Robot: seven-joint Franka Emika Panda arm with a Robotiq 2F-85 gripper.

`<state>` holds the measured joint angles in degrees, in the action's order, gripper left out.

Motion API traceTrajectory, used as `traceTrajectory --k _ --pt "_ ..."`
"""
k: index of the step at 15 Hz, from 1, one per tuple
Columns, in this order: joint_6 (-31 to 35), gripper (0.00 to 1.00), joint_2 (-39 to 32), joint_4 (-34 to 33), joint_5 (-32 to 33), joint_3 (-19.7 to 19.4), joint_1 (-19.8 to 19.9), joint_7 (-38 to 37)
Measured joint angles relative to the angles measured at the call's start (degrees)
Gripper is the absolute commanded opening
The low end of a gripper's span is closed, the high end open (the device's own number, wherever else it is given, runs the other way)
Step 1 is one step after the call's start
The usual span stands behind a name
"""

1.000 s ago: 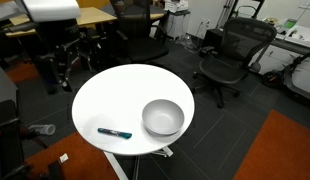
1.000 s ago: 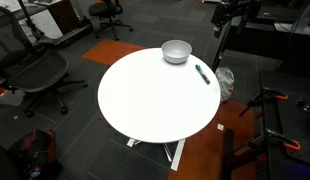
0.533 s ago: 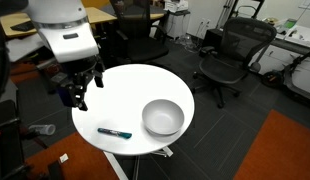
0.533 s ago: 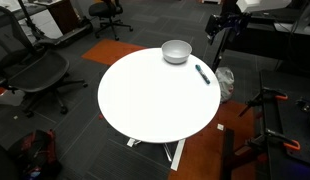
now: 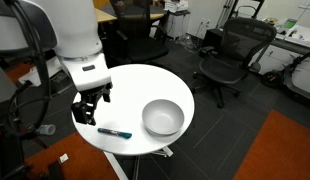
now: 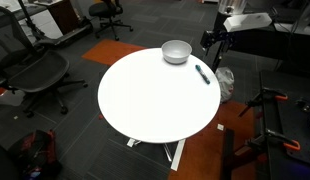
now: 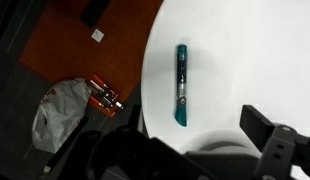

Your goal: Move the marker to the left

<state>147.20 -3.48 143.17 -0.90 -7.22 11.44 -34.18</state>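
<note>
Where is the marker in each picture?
In an exterior view: marker low, left of the bowl.
In an exterior view: marker upper right, right of the bowl.
Wrist view: marker in the middle, pointing up-down.
Shared landmark: the white table, its edge beside the marker.

- Office space, folks: black mesh swivel chairs (image 5: 223, 58) all round.
- Wooden desks (image 5: 93, 16) behind, grey-and-orange carpet tiles (image 5: 285, 150) underfoot.
- Round white table (image 5: 145, 85) in the middle.
</note>
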Motion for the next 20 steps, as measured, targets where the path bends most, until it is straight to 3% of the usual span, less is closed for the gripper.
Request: traceTrajectory --k 9,20 --pt "1.20 1.00 -7.52 -3.63 -4.55 -0.36 -0.23 1.42" --pt "1.20 1.00 -14.54 -7.69 -4.83 -1.73 -1.52 1.42"
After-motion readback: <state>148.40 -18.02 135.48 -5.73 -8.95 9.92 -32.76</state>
